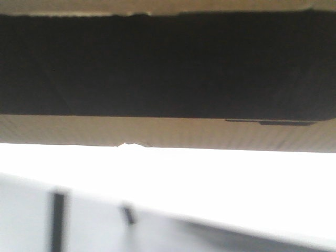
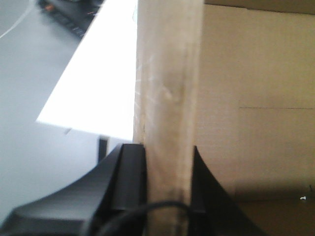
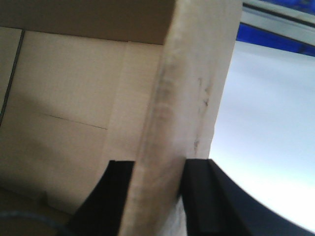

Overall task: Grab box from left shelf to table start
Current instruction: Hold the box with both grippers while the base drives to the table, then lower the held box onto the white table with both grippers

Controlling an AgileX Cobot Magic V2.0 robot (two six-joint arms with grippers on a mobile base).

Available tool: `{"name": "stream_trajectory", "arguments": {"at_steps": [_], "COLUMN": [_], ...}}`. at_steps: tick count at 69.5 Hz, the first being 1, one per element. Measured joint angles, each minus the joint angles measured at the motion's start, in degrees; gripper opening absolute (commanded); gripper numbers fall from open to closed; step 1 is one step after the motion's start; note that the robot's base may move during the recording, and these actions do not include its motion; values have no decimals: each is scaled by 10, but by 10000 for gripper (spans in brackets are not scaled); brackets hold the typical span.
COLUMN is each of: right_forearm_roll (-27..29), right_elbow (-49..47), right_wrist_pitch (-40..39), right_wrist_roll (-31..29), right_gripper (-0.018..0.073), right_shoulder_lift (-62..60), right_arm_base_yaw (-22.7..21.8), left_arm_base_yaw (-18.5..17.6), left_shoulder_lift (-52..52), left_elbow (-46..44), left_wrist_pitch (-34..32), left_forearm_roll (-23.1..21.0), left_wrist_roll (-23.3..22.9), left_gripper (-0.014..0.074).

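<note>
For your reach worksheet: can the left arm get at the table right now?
Probably not: its end effector is shut on the box wall, though nothing else blocks the table beside it.

One box [image 1: 168, 134]. On it one black print [image 1: 168, 63], single wide band. One nick [image 1: 128, 145] in lower edge. Two box walls in wrist views, one per view. Two hands: left hand [image 2: 165, 150], right hand [image 3: 158, 164]. Two fingers [image 2: 129, 177] per hand, four in all. One tabletop [image 1: 168, 173]. Two dark bars [image 1: 58, 220] under tabletop edge in front view; one in left wrist view. Of right shelf [image 3: 275, 39], one blue track in sight. One cable [image 2: 147, 209] by left hand.
</note>
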Motion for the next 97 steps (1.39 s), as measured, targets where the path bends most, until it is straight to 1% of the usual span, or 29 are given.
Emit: {"name": "stream_trajectory", "arguments": {"at_steps": [97], "right_forearm_roll": [-4], "right_elbow": [0], "right_wrist_pitch": [4], "right_wrist_roll": [0], "right_gripper": [59], "right_shoulder_lift": [0], "right_arm_base_yaw": [0], "left_arm_base_yaw": [0], "left_shoulder_lift": [5], "left_elbow": [1], "left_wrist_pitch": [0], "left_forearm_roll": [-3], "left_wrist_roll": [0], "left_gripper": [-93]}}
